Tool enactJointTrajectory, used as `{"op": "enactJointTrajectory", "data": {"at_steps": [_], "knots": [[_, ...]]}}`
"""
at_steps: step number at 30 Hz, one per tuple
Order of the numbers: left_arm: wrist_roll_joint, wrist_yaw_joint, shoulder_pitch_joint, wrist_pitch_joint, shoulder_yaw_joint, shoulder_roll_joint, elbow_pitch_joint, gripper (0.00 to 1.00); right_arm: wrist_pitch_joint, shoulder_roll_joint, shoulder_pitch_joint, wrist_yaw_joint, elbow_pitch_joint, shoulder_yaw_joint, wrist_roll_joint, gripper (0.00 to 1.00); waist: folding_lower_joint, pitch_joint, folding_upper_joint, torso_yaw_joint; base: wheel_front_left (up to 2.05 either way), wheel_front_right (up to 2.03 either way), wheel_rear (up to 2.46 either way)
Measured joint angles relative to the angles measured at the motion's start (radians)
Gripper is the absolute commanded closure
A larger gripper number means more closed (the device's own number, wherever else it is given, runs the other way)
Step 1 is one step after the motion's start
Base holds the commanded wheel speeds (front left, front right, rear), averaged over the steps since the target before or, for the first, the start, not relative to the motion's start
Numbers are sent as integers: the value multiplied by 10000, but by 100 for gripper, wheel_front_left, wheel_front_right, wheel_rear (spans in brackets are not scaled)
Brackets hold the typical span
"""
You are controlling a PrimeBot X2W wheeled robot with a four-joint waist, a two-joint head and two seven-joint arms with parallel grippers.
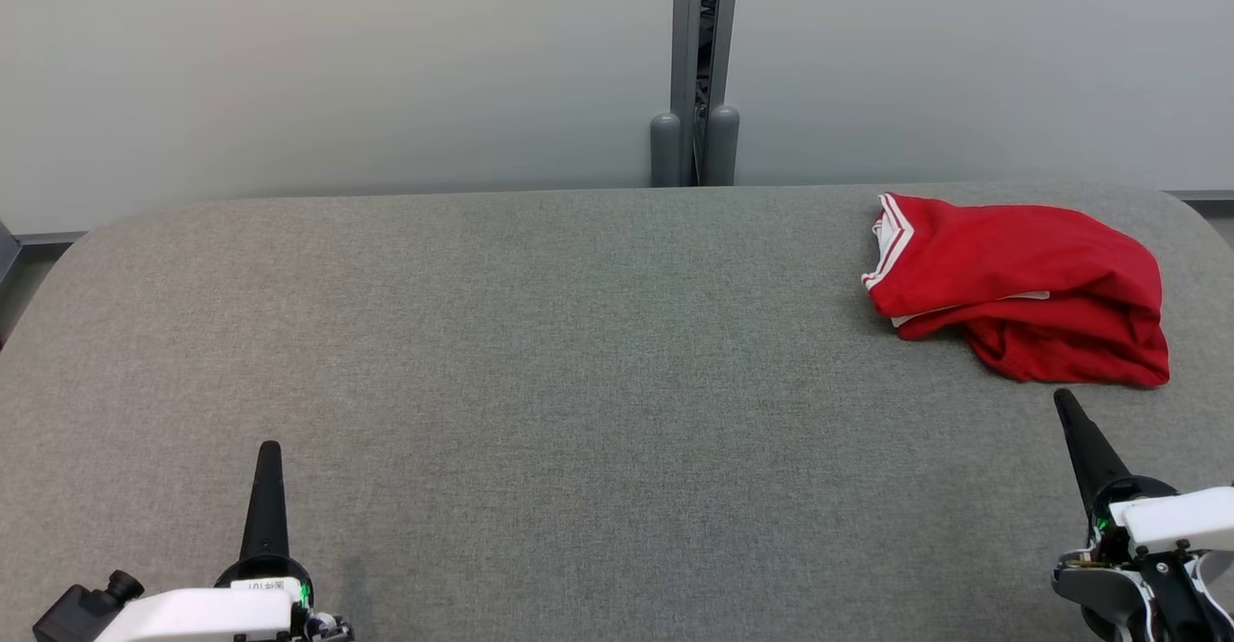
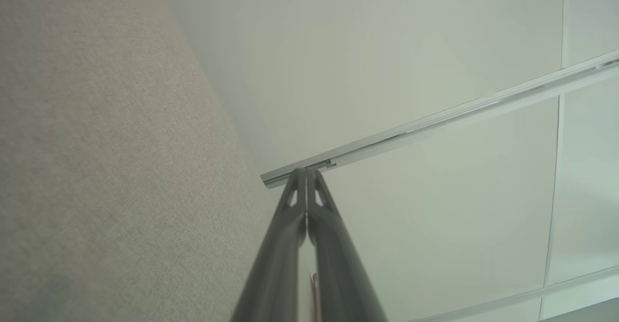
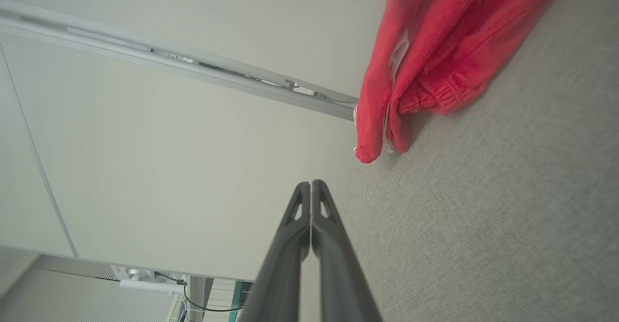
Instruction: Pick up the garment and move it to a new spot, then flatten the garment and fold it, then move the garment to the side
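The garment (image 1: 1022, 285), red with white trim, lies bunched in a heap at the far right of the grey fabric table (image 1: 540, 362). In the right wrist view the garment (image 3: 435, 61) sits just beyond my fingertips, apart from them. My right gripper (image 1: 1062, 398) is shut and empty, its tip a short way in front of the heap's near edge. Far from the cloth, at the near left of the table, my left gripper (image 1: 269, 449) is shut with nothing in it. Both wrist views show the fingers pressed together: left gripper (image 2: 306, 171), right gripper (image 3: 311, 183).
A pale wall panel runs behind the table, with a grey metal post (image 1: 696, 64) at its middle. The table's far corners are rounded. Open grey surface stretches from the left gripper across to the garment.
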Motion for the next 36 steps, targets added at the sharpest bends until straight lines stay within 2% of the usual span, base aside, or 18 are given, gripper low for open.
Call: {"op": "enactJointTrajectory", "data": {"at_steps": [36], "knots": [[-2846,-102,-343,324,-184,-12,-81,100,1062,-2,-316,0,-4,-579,2573,100,0,141,0,50,0,0,0]]}}
